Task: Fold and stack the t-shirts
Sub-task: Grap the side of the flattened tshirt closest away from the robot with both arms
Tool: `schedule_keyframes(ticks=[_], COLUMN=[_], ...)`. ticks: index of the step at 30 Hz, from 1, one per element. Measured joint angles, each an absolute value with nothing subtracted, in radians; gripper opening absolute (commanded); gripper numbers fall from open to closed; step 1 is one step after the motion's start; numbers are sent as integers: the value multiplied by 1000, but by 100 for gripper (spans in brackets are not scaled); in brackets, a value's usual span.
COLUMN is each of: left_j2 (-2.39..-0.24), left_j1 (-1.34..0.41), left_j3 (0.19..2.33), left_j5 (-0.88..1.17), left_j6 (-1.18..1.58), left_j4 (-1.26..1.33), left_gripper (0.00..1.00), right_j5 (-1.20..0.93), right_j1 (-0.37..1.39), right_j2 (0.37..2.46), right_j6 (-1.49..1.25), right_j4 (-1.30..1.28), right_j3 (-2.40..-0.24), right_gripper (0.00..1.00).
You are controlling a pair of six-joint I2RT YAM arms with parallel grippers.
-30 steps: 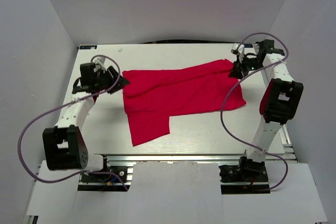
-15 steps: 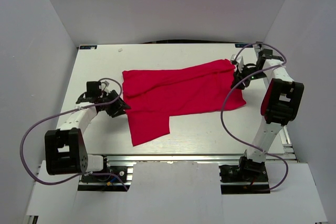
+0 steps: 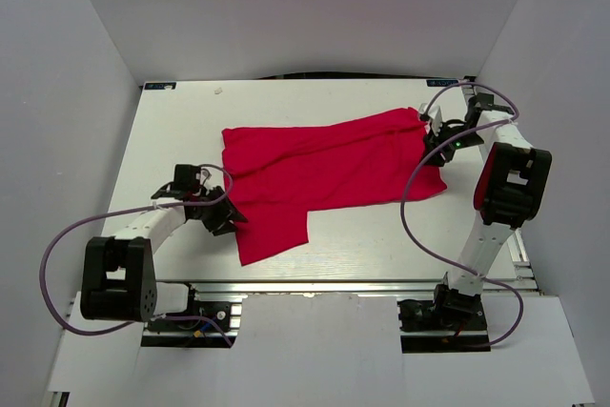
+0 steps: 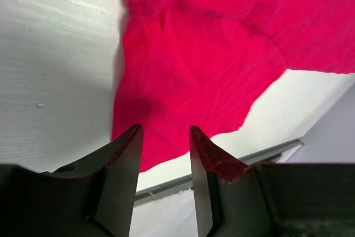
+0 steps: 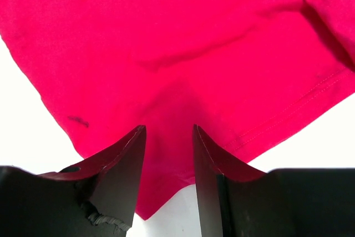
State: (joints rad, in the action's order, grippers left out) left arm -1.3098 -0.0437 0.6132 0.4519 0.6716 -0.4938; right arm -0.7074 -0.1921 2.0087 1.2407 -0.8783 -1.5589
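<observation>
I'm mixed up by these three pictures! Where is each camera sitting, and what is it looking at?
Top camera: high behind the arms, looking down on the white table, the red t-shirt and both whole arms.
Left wrist camera: on the left arm, looking past the left pincer at the shirt's near flap and the table's front edge.
Right wrist camera: on the right arm, looking past the right pincer at a stitched shirt edge.
Shared: all three show the same shirt on the table.
</observation>
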Motion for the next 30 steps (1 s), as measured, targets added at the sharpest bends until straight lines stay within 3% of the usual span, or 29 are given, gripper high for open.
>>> schedule_keyframes(ticks=[12, 21, 25, 30], left_j2=[-1312, -1357, -1379, -1393], left_j1=[-81, -100, -111, -122], left_j3=[603, 600, 597, 585], left_j5=[257, 258, 288, 304], left_j6=[694, 701, 706, 710], left_j4=[-451, -395, -363, -336], left_gripper=[53, 51, 45, 27], right_j5=[-707, -708, -710, -710], right_j1=[-203, -208, -213, -219], right_j2=[2008, 2008, 2008, 2006], right_j6=[1222, 1211, 1211, 1213], right_j4=[-860, -857, -858, -858], right_j3=[-1546, -1540, -1540, -1533], right_gripper=[46, 47, 47, 48])
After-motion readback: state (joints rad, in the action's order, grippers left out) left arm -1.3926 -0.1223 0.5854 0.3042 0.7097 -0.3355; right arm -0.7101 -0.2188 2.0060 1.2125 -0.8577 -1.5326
